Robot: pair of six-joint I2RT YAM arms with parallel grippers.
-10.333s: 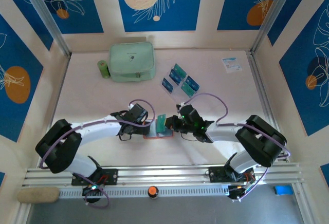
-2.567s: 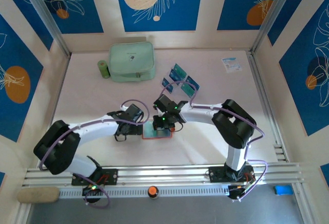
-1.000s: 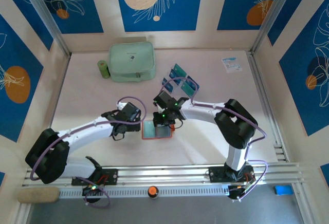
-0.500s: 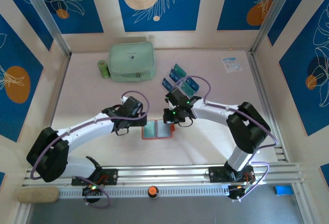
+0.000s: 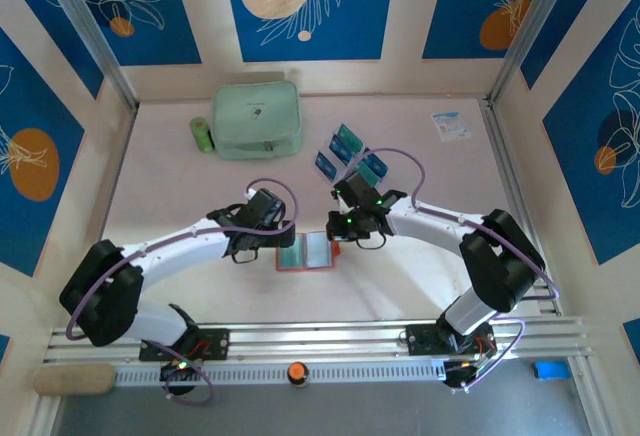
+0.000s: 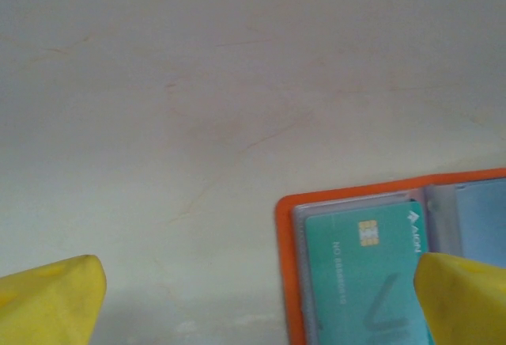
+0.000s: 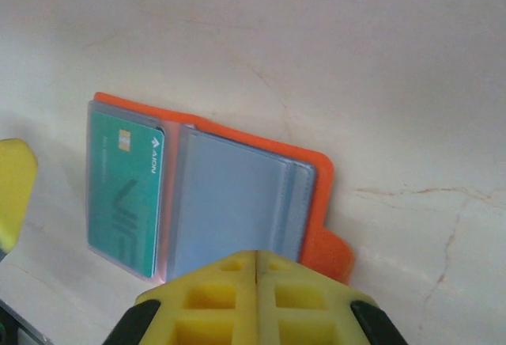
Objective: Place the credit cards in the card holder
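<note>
The card holder (image 5: 306, 254) lies open nearest me, one teal card (image 7: 125, 191) seated in its left pocket. My left gripper (image 6: 257, 301) hangs spread wide at its left edge. My right gripper (image 7: 257, 275) is clenched on nothing over its right side. Farther off stand the remaining credit cards (image 5: 350, 154). Next, I judge, my right must open and fetch one.

A pale worktop (image 5: 170, 196), faintly veined like marble, is sitting inside a booth whose cream walls (image 5: 404, 16) are carrying blue panels (image 5: 310, 6) printed with white leaf outlines and orange and cream discs. Slanting aluminium posts (image 5: 90, 36) are bracing the back corners, and a slotted metal rail (image 5: 330, 339) is running along the near edge. Soft light is glaring off the worktop near that rail; the grey strip (image 5: 330, 406) below is possibly floor.
</note>
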